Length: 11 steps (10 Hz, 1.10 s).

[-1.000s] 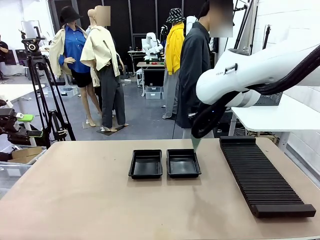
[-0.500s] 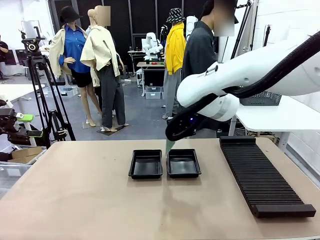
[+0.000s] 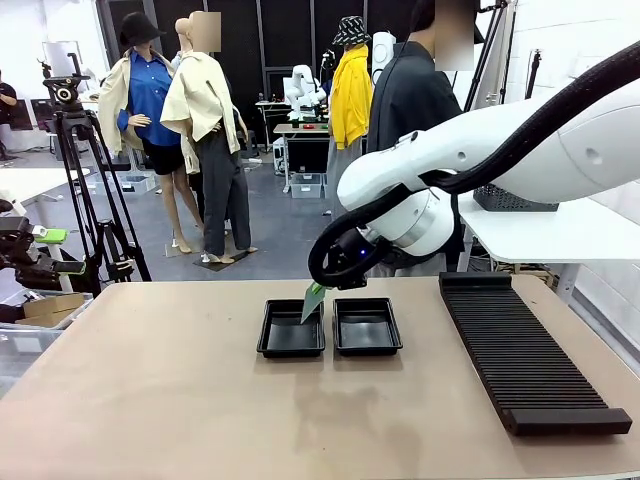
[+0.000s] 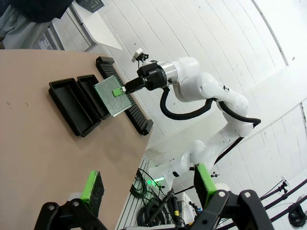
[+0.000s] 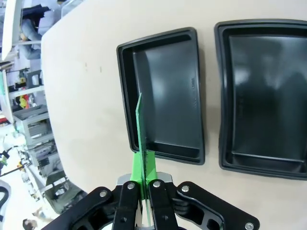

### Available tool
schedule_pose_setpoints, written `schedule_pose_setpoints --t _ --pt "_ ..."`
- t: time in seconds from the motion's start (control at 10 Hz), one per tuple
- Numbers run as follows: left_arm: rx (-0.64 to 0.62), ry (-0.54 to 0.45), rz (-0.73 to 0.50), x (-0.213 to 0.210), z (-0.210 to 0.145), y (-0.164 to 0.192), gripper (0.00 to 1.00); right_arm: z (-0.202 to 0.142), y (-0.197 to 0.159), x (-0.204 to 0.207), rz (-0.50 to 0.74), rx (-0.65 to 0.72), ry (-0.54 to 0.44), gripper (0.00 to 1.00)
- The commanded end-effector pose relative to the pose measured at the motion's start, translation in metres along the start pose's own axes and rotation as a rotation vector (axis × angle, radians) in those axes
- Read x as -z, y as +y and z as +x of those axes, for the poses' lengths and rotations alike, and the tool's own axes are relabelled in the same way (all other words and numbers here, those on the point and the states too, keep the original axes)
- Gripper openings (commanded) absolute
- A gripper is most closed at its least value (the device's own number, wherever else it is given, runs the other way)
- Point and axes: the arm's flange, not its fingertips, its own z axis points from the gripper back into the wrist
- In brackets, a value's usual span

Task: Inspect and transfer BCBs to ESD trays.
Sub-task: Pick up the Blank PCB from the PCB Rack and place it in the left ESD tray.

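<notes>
Two ESD trays [image 3: 290, 354], black, side by side mid-table, nothing in either. One BCB [image 3: 313, 302], green, pinched by its edge in the right gripper [image 3: 322, 288] and hung tilted over the 9 o'clock tray, probably for lowering in. Left gripper [image 4: 148, 184]: fingers spread, holding nothing. Tan table [image 3: 150, 400]; ribbed rack [image 3: 520, 360] at 3 o'clock; tripod [image 3: 85, 190] at 10 o'clock.

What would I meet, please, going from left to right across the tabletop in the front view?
left tray → right tray → rack
</notes>
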Motion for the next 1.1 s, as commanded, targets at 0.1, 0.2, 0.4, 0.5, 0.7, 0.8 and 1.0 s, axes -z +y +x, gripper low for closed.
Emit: schedule_pose_setpoints --t 0.1,0.2,0.4,0.5,0.7,0.8,1.0 --pt "-0.004 -0.004 -0.001 -0.001 0.0 -0.002 1.0 0.009 -0.003 0.02 0.056 -0.011 0.034 0.0" --pt "-0.004 -0.004 -0.001 -0.001 0.0 -0.002 1.0 0.009 -0.002 0.03 0.055 -0.011 0.047 0.0" --pt "-0.004 -0.004 -0.001 -0.001 0.0 -0.002 1.0 0.009 -0.002 0.047 0.025 -0.031 0.052 0.0" --pt "-0.004 -0.004 -0.001 -0.001 0.0 -0.002 1.0 0.012 -0.001 0.056 0.024 -0.033 0.054 0.0" --pt "-0.004 -0.004 -0.001 -0.001 0.0 -0.002 1.0 0.015 -0.001 0.076 0.013 -0.041 0.062 0.0" --pt "-0.004 -0.004 -0.001 -0.001 0.0 -0.002 1.0 0.016 0.0 0.086 0.006 -0.047 0.064 0.0" --pt "-0.004 -0.004 -0.001 -0.001 0.0 -0.002 1.0 0.019 0.003 0.096 0.013 -0.057 0.074 0.0"
